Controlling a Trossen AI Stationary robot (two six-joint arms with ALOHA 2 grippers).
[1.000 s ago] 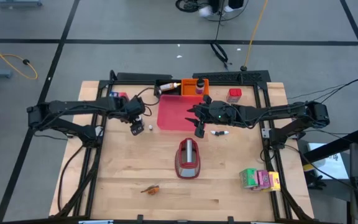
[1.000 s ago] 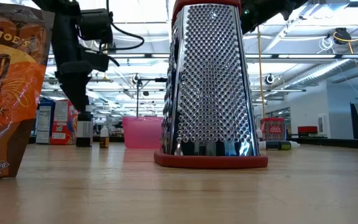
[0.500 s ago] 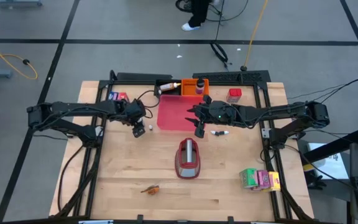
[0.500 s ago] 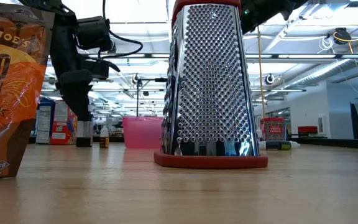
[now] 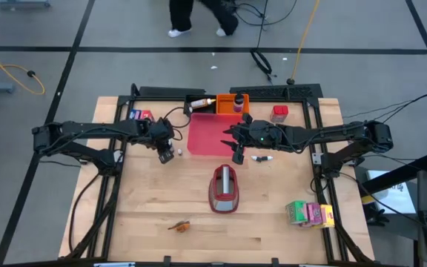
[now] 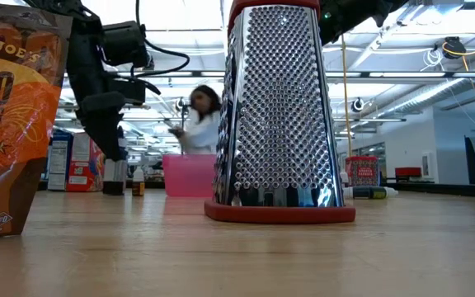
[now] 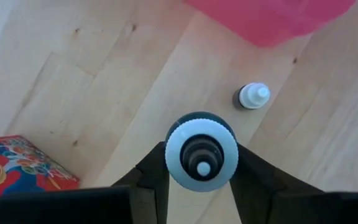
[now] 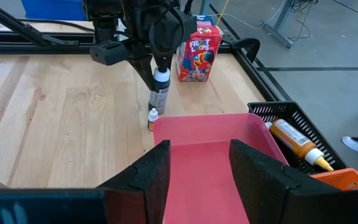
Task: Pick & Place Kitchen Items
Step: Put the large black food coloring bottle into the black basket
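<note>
1. High view: the left gripper (image 5: 164, 151) hangs at 9 o'clock of the pink tray (image 5: 207, 135), beside its edge, with bare wood open at 6 o'clock of it. The right gripper (image 5: 237, 154) sits at the tray's 4 o'clock corner. The grater (image 5: 225, 188) stands mid-table, and green, pink and yellow cartons (image 5: 309, 213) crowd the table's 4 o'clock edge. Against 1 second ago, both arms are in the same places, and a person (image 5: 199, 13) now crosses the floor at 12 o'clock.
2. Low view: the grater (image 6: 280, 111) blocks the middle; a snack bag (image 6: 11, 115) fills the 9 o'clock side.
3. Left wrist view: the fingers (image 7: 153, 176) clamp a white-capped bottle (image 7: 201, 151); a tiny white bottle (image 7: 252, 96) stands apart on the wood near the tray (image 7: 272, 18).
4. Right wrist view: the right gripper (image 8: 199, 163) is spread and empty over the tray (image 8: 211, 162); a cereal carton (image 8: 199, 52) stands beyond the held bottle (image 8: 160, 88).
</note>
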